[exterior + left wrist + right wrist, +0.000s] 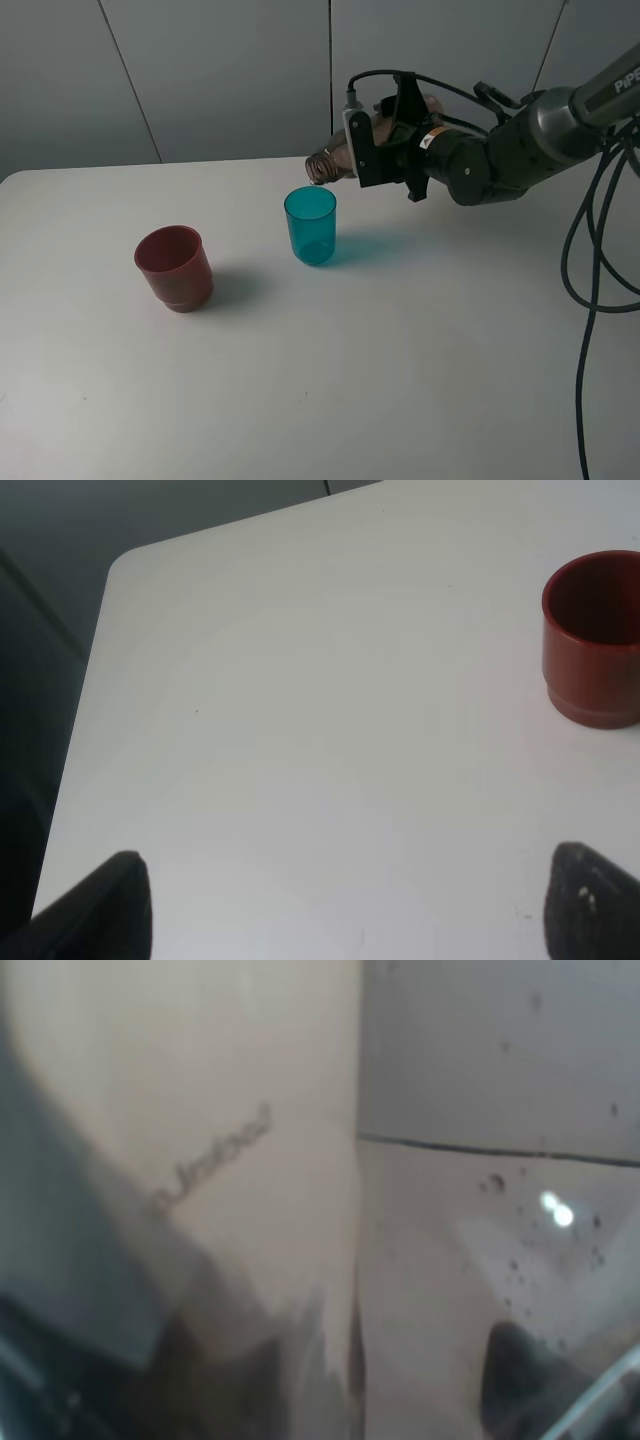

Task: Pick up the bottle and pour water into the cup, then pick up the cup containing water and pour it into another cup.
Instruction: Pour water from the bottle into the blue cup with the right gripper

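Sideways, bottle in right tool, over cup

The right arm has dark grey cylindrical links, white "PiPE" lettering, a small orange-and-white wrist label and loose black cables. The right gripper is black with a white block; the left gripper has black fingertips.

Soft even light; faint shadows; right wrist view badly blurred, small glare spots.

smoky bottle tilted mouth-down over upright teal cup, red cup apart.
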{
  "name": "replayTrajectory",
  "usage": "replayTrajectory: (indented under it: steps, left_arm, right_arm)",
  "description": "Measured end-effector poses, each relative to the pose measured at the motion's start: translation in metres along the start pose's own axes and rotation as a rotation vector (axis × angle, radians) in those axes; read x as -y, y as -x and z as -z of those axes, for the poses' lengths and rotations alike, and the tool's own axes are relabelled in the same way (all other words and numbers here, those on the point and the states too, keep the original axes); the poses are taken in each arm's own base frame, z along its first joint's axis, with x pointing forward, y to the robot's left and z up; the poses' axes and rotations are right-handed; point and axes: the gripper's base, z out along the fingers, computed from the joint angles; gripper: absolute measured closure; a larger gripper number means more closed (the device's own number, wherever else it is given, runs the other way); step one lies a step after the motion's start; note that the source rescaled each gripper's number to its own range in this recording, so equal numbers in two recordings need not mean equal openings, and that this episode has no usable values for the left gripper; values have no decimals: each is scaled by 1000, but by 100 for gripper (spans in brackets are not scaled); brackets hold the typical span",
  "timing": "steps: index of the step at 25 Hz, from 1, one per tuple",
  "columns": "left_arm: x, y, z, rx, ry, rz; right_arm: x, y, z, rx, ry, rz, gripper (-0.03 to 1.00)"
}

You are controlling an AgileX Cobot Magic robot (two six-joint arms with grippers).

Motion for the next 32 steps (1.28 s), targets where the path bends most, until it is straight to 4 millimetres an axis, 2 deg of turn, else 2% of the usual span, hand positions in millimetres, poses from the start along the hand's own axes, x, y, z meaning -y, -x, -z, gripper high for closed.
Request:
replayTrajectory:
  steps: [32]
  left_arm:
    - [0, 0, 0, 0, 0, 0]
  right_arm:
    - [4, -2, 0, -21, -38, 137, 97]
